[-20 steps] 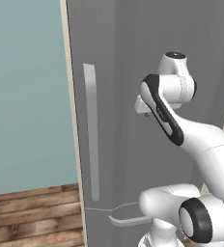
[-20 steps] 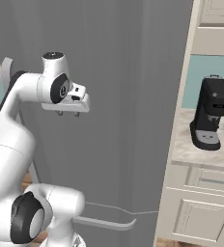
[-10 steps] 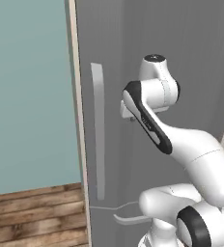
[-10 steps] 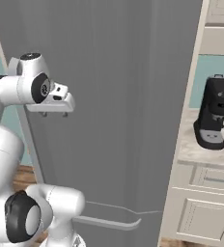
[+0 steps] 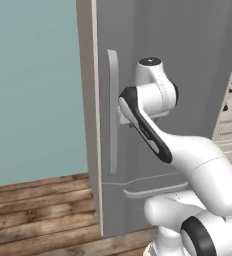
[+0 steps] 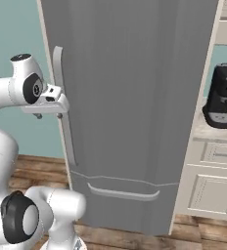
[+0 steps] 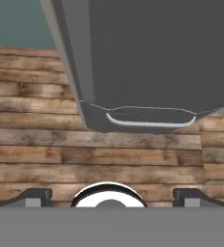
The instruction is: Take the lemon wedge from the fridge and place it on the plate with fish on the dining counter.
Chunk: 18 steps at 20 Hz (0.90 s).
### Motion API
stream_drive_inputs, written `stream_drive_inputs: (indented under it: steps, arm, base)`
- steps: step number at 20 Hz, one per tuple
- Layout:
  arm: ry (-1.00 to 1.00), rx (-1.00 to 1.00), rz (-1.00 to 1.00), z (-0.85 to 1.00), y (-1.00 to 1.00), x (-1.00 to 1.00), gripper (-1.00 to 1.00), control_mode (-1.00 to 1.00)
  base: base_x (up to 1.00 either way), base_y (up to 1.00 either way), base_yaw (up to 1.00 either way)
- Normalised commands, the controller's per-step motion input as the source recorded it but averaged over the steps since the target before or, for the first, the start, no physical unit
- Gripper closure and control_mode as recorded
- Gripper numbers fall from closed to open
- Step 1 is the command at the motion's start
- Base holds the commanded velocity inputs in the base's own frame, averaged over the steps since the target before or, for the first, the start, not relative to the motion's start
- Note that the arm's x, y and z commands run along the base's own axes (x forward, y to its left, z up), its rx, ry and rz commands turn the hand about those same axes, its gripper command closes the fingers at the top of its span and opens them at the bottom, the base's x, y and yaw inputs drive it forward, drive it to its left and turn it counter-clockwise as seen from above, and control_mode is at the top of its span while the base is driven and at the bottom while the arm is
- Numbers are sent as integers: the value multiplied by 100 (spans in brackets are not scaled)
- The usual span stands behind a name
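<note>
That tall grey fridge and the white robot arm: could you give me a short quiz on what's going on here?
1. True or false: the tall grey fridge has its door shut.
2. The two-finger gripper is: A) beside the long pale vertical handle, B) down at the drawer pull.
3. Fill in: its jaws stand ____.

Key: 1 true; 2 A; 3 open (hand view shows the fingertips wide apart, nothing between).
</note>
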Motion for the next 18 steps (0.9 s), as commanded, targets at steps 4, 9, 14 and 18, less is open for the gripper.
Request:
stream_drive_inputs:
  steps: [4, 9, 14, 18]
  arm:
    - [0, 0, 0, 0, 0, 0, -100, 100]
    - [0, 0, 0, 0, 0, 0, -100, 100]
    - [0, 0, 0, 0, 0, 0, -100, 100]
    - [0, 0, 0, 0, 0, 0, -100, 100]
  base:
    - [-76, 0, -13]
    - [-45, 4, -11]
    - [0, 62, -11]
    - [21, 54, -7]
